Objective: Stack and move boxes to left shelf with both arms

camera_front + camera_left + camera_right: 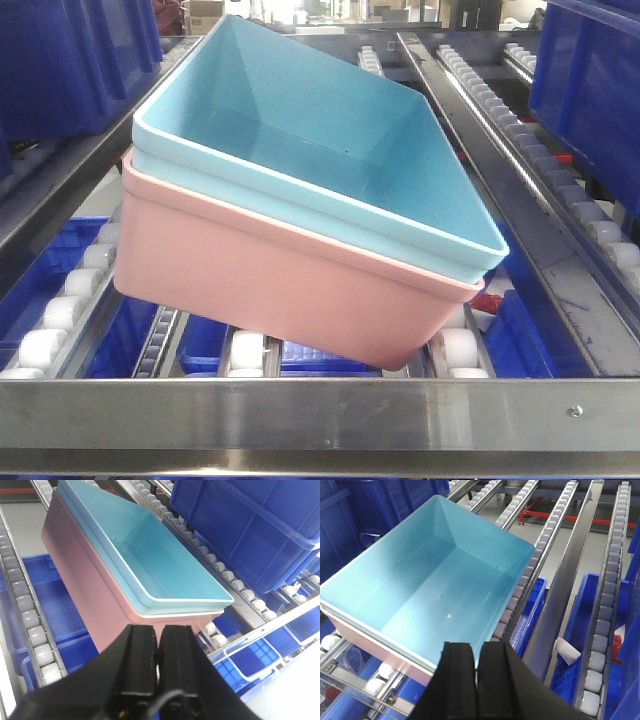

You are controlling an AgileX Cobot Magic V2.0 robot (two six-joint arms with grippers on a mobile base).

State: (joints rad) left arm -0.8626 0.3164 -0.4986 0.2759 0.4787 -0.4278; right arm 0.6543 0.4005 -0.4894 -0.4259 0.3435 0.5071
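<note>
A light blue tub [300, 130] sat nested in a pink tub [270, 270], filling mid-frame, tilted on the roller rack [60, 310] behind the metal front bar [320, 412].

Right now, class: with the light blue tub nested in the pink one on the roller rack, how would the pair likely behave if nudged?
It would probably glide easily, since the pink tub sits on white rollers of a sloping rack. Both tubs probably move as one: the light blue tub is nested deep. It is likely light, as it is empty.
</note>
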